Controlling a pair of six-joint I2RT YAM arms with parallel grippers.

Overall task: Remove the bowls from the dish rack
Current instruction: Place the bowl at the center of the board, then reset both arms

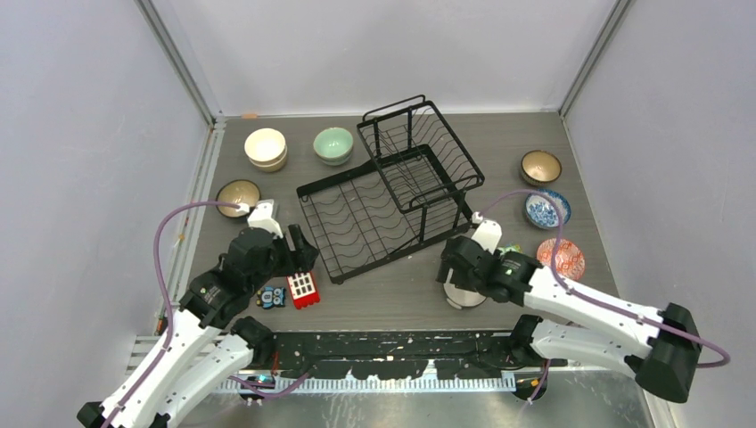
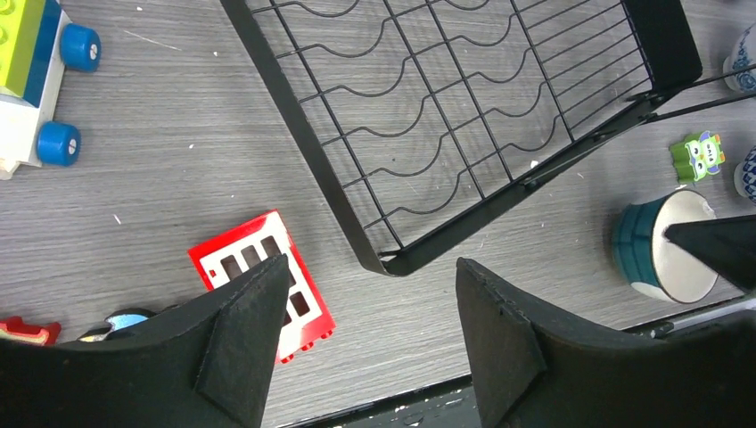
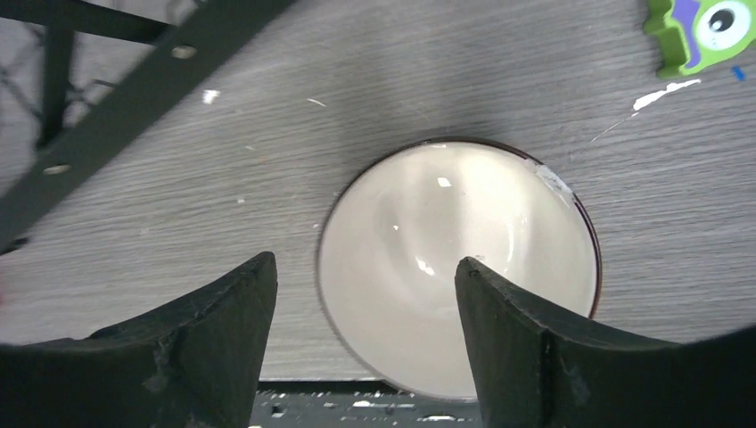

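Observation:
The black wire dish rack [image 1: 392, 187] stands mid-table with no bowls in it. Its near corner shows in the left wrist view [image 2: 392, 259]. A dark teal bowl with a white inside [image 3: 455, 259] stands upright near the front edge, also seen in the top view [image 1: 465, 299] and the left wrist view [image 2: 660, 250]. My right gripper [image 3: 365, 276] is open just above it, straddling its left rim. My left gripper [image 2: 370, 285] is open and empty over bare table by the rack's corner. Other bowls stand on the table: cream [image 1: 266, 147], pale green [image 1: 333, 144], brown [image 1: 238, 193].
A brown bowl [image 1: 541, 166], a blue-and-white bowl [image 1: 547, 209] and a red patterned bowl [image 1: 562, 259] stand at the right. A red toy block [image 2: 258, 267] lies by my left gripper, a green monster toy [image 3: 704, 31] right of the teal bowl, and a toy truck [image 2: 36, 80] at the left.

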